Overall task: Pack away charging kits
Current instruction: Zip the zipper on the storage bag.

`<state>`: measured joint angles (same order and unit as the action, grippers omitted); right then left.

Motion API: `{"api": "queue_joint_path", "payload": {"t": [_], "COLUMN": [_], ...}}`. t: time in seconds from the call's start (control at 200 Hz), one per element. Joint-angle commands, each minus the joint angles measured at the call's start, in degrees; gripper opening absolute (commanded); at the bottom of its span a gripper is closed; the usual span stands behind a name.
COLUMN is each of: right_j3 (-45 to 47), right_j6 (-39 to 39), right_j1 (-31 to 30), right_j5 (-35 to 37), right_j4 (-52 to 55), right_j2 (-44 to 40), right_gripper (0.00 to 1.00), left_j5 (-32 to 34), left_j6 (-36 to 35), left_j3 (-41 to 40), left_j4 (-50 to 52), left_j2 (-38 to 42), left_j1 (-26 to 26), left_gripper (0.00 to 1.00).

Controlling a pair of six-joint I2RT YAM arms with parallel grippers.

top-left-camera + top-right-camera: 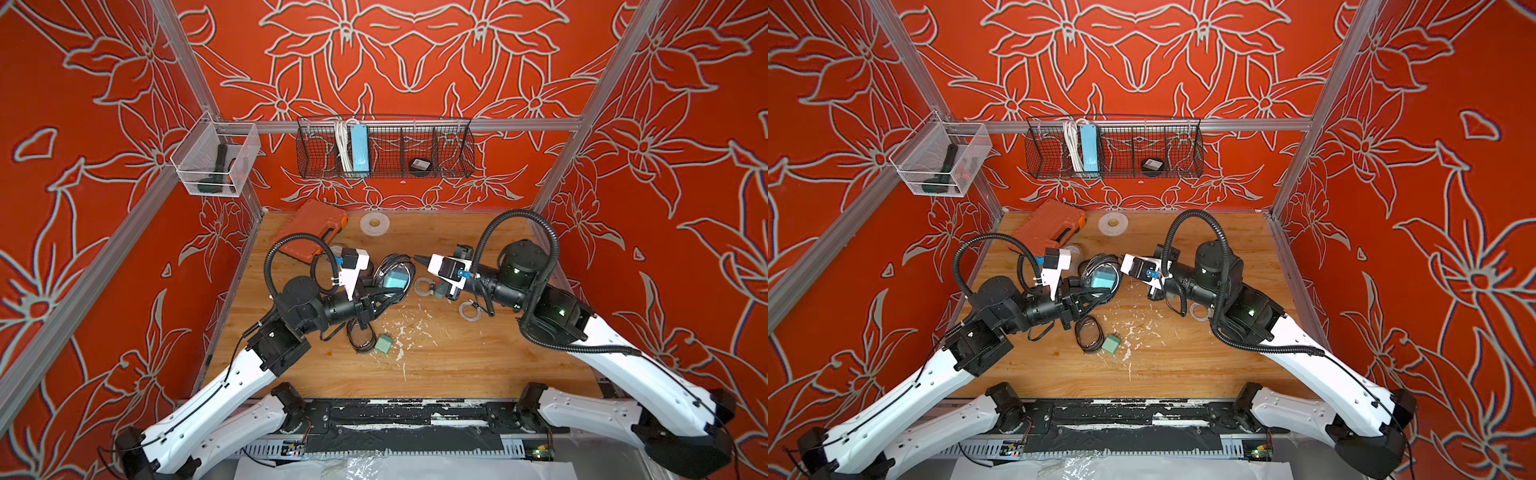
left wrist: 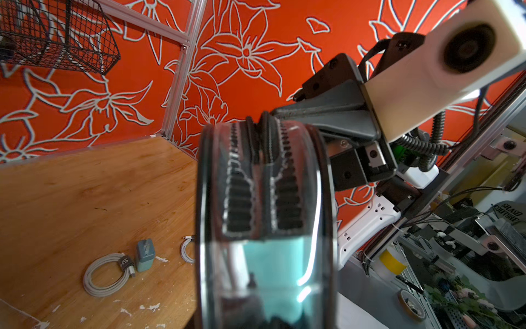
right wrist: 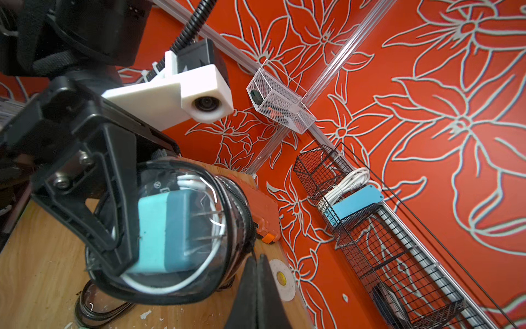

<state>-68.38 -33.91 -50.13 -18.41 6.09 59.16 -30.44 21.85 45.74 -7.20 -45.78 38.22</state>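
Clamping pouch (image 3: 182, 228), L pincer (image 2: 263, 205) narrow; R pincer (image 1: 419, 259) shut

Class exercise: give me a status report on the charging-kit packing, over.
Left tool shut on pouch, adapter inside. Right tool shut at its zipper. Second adapter loose on table, not blocking.

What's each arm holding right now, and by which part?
Left fingers clamp the pouch across its clear faces; right fingers seem pinched on its zipper.
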Motion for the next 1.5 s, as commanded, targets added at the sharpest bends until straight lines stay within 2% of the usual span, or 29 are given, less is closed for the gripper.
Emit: {"api": "queue_joint_path", "payload": {"t": [0.0,0.085,0.29,0.4,0.495,0.806,1.091,1.196,1.316,1.456,1.491], "right_j3": [1.6,1.4,-2.2,-0.4,3.4,-1.7,-5.9,-7.1,-6.9,-2.6,-1.5], "right_j6": [-4.4,-4.1,-6.4,-1.2,1.1,-3.0,-3.9,-5.6,-4.2,2.7,4.4], "right_j1": [1.9,4.9,9.4,10.1,10.1,10.2,11.0,11.3,11.3,11.3,11.3], "right_j5": [-3.7,-8.0,-13.5,-14.2,-17.2,-20.8,-24.9,-26.2,-26.0,-23.9,-24.0], "right_j4": [-12.1,-12.1,-4.7,-6.8,-12.2,-5.9,-1.5,3.1,4.9,-3.3,-5.7], "right_j2": [-0.9,-0.8,0.7,-1.5,-3.6,-1.2,-0.2,-1.4,-2.9,-4.7,-5.0], "right_gripper": [0.0,0.0,0.0,0.0,0.0,0.0,0.0,0.0,0.0,0.0,0.0], "left_j5": [-9.2,-11.8,-10.7,-10.3,-13.9,-22.2,-19.9,-18.3,-18.2,-17.0,-16.3], "left_j6": [-0.4,-0.1,-0.6,0.0,-0.1,-0.4,-2.8,-3.2,-3.1,-2.1,-1.5], "left_j3": [-1.6,-1.7,-1.3,-1.8,-0.3,1.4,2.6,3.0,2.7,3.2,3.7], "left_j4": [3.0,2.3,3.2,1.4,1.3,1.0,4.3,5.1,4.4,3.0,2.6], "left_j2": [-0.6,-0.8,-0.7,0.1,-1.3,-3.6,-9.0,-9.0,-7.8,-6.3,-6.3], "left_j1": [0.2,0.2,0.0,-0.3,-0.3,-0.2,-0.2,-0.1,-0.1,-0.1,-0.2], "left_gripper": [0.0,0.0,0.0,0.0,0.0,0.0,0.0,0.0,0.0,0.0,0.07]}}
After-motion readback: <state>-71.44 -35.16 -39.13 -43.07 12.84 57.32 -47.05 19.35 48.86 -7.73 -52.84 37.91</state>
